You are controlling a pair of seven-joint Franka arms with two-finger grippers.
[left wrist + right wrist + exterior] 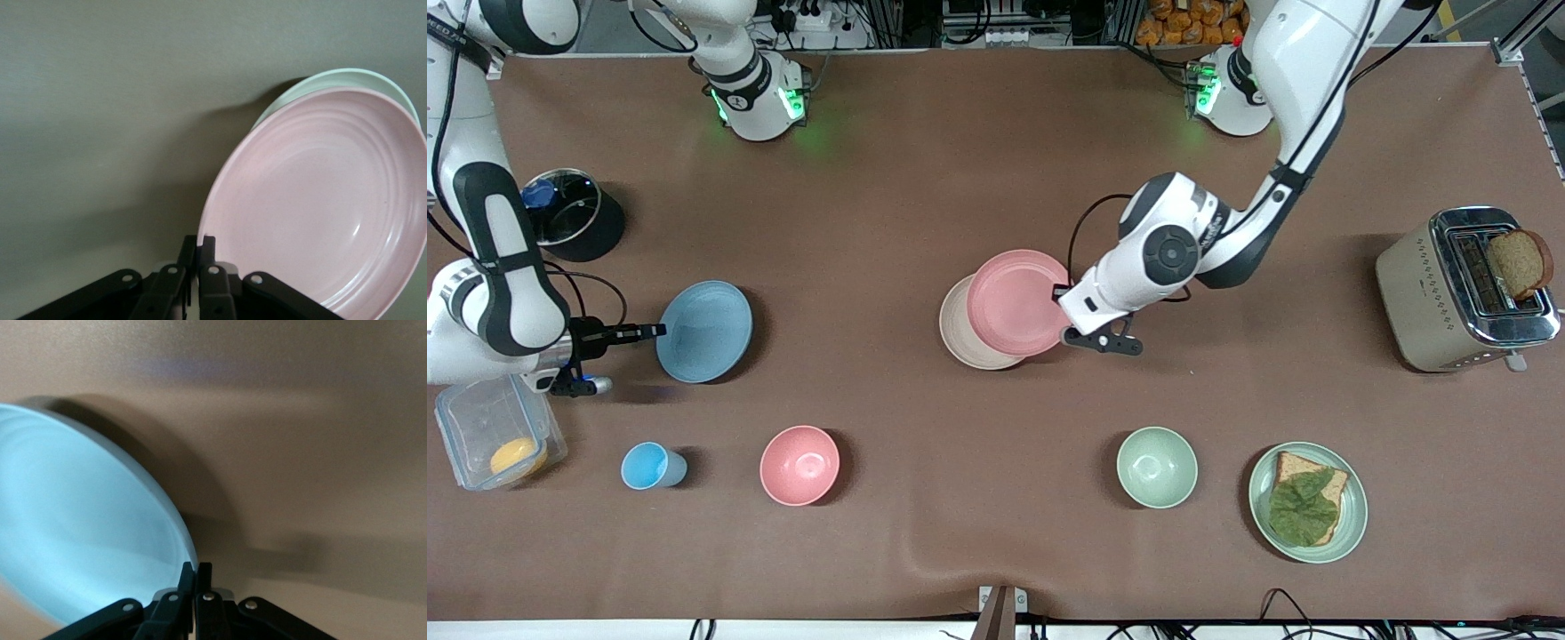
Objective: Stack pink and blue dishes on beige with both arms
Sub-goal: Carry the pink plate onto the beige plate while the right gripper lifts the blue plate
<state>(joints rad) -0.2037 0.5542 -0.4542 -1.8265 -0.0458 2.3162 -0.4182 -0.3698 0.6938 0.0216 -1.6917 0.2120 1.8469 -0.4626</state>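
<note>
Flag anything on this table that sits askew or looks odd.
The pale pink round plate, pinched at its rim by the left gripper, sits off-centre over the cream-beige plate. The right gripper pinches the light blue plate's rim.

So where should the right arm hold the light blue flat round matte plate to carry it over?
By its thin rim on the edge toward the right arm's end of the table, coming in low from that side. The light blue flat round matte plate is shallow and wide, so only the rim fits between the fingers. The right gripper is already shut there; the plate looks tilted, that edge raised.
</note>
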